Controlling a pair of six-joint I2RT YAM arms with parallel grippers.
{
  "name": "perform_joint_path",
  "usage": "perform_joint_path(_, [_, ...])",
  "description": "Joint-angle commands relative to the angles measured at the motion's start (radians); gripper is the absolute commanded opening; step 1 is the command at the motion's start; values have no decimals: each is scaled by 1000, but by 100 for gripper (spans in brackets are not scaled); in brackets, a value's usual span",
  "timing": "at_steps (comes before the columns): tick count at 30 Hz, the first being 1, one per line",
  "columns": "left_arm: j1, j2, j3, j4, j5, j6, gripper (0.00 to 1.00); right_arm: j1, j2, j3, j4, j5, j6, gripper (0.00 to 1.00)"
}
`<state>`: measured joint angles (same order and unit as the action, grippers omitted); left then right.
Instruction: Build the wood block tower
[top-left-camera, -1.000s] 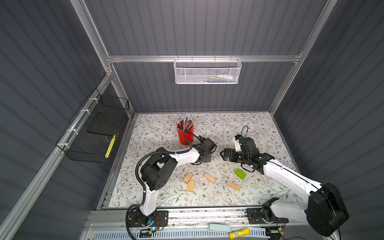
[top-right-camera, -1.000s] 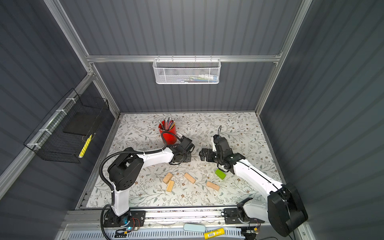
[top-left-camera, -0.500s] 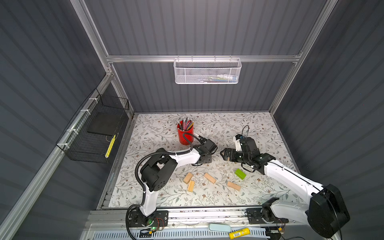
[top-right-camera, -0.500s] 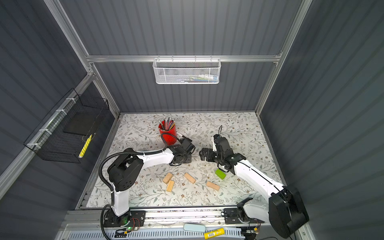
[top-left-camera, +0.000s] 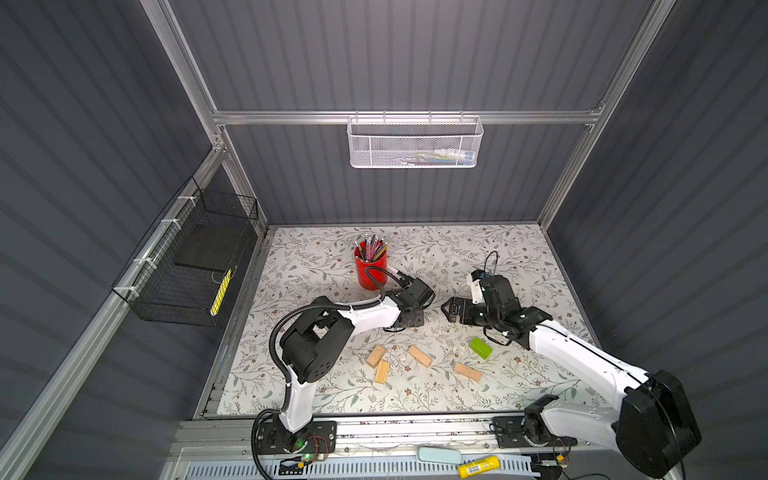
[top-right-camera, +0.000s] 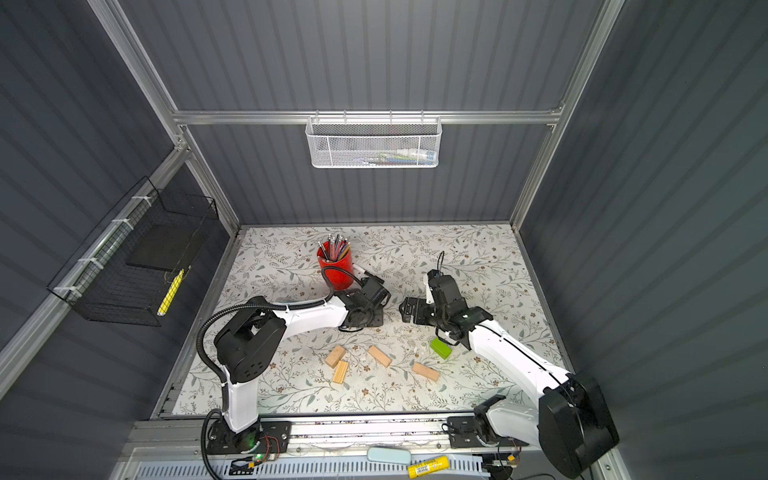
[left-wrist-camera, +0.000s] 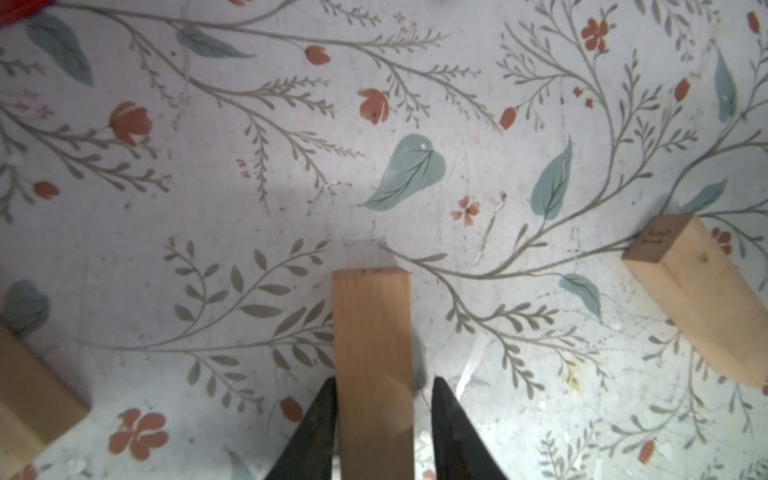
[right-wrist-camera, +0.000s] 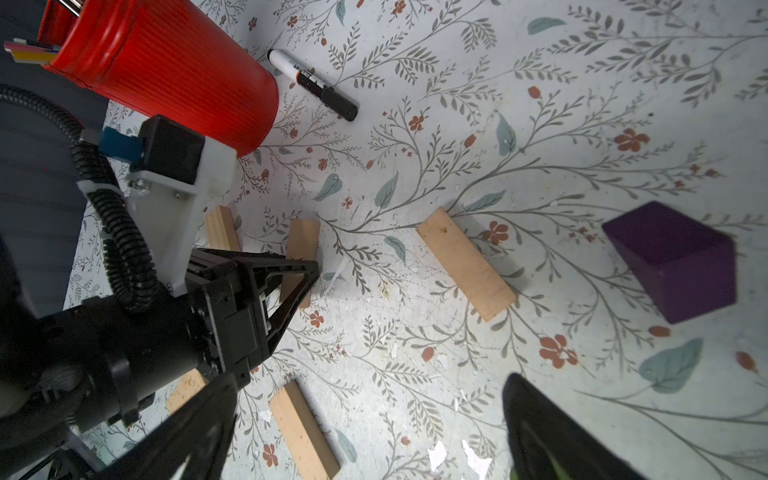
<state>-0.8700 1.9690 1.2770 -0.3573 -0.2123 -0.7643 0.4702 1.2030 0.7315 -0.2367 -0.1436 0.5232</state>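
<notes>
- The red pencil cup (top-left-camera: 371, 272) stands far and left of centre on the floral mat (top-left-camera: 478, 249).
- Just near-right of the cup, the left gripper (left-wrist-camera: 382, 380) sits low over the mat. Its jaws are slightly parted around a pale wood block (left-wrist-camera: 372, 332) that lies flat. One finger (left-wrist-camera: 320, 419) is against the block's side and the other shows a thin gap. The block's end reaches out past the tips.
- In the left wrist view a second pale block (left-wrist-camera: 706, 299) and a third pale block (left-wrist-camera: 29, 395) lie on either side, both well apart from the claw.
- Nearer the front edge, in both top views, a close pair of pale blocks (top-left-camera: 379, 363) lies flat. Right of them are a lone pale block (top-left-camera: 419, 356) and a rightmost pale block (top-left-camera: 467, 371).
- The right gripper (right-wrist-camera: 374, 376) hovers right of centre, facing the left claw, its jaws spread wide.
- The lime green block (top-left-camera: 481, 348) lies near-right of that claw, beside the arm and apart from the fingers.
- The purple block (right-wrist-camera: 673, 266) shows only in the right wrist view, on the mat and apart from the claw.
</notes>
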Motion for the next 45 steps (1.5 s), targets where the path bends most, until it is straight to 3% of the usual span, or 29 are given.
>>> perform_joint_path(1, [-8, -13, -18, -74, 33, -18, 38, -2, -16, 20, -21, 3, 0, 99])
perform_joint_path(13, [-8, -110, -12, -112, -53, 54, 48, -8, 38, 92, -122, 52, -41, 99])
perform_joint_path(24, [-9, -305, -171, -9, -98, 135, 56, -13, 258, 206, -160, 81, -77, 99])
perform_joint_path(29, [-7, -383, -245, 44, -101, 152, 59, -13, 364, 276, -186, 129, -108, 94])
perform_joint_path(38, [-7, -451, -300, 76, -127, 155, 64, -14, 499, 345, -175, 115, -130, 82])
perform_joint_path(45, [-7, -458, -306, 74, -139, 150, 67, -14, 555, 352, -173, 105, -132, 81])
